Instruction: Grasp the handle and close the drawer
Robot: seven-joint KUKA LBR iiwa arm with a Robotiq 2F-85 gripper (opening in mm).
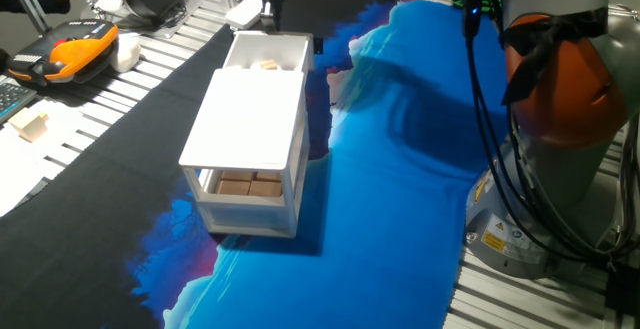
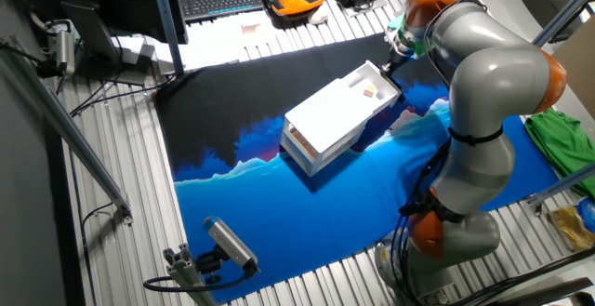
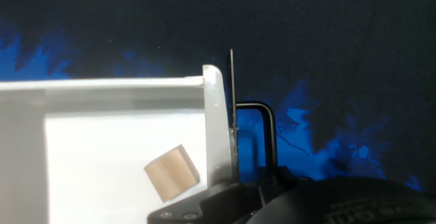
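Bright, even light (hand view slightly soft).

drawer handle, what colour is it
Black: a thin bent-wire handle on the white drawer front, clearest in the hand view.

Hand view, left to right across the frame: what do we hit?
Drawer floor → tan wooden block → drawer front wall → dark handle loop → blue and black cloth.
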